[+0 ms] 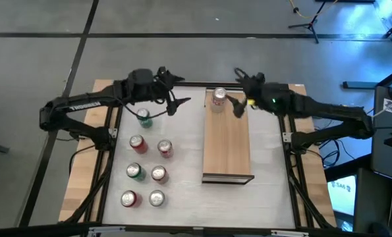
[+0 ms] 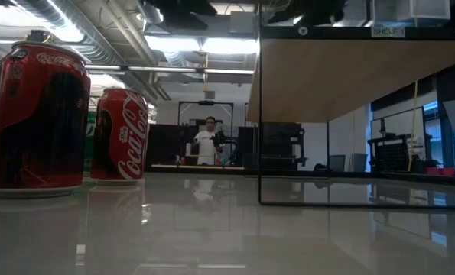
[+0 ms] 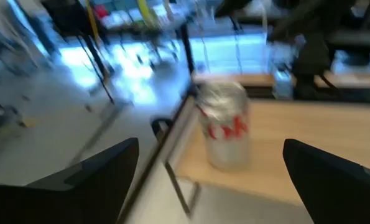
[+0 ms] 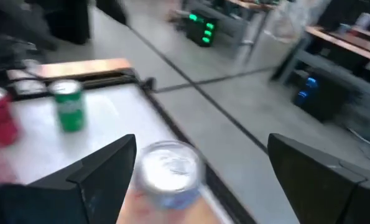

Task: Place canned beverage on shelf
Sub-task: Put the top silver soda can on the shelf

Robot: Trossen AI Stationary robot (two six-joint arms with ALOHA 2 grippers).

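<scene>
A silver canned beverage (image 1: 219,99) stands upright on its base at the far end of the light-wood shelf (image 1: 227,148). In the left wrist view the can (image 3: 225,127) shows red lettering. My left gripper (image 1: 179,104) hovers open just left of the shelf's far end, pointing at the can, apart from it. My right gripper (image 1: 237,108) hovers open just right of the can, above the shelf. In its wrist view the can's top (image 4: 166,171) lies ahead of the spread fingers (image 4: 110,162). Neither gripper has anything between its fingers.
Several red, green and silver cans stand on the white tabletop left of the shelf, the farthest a green one (image 1: 143,117) under my left arm. Seen from the low view, the shelf (image 2: 349,76) is raised on a thin black frame. A person (image 2: 208,141) stands far behind the table.
</scene>
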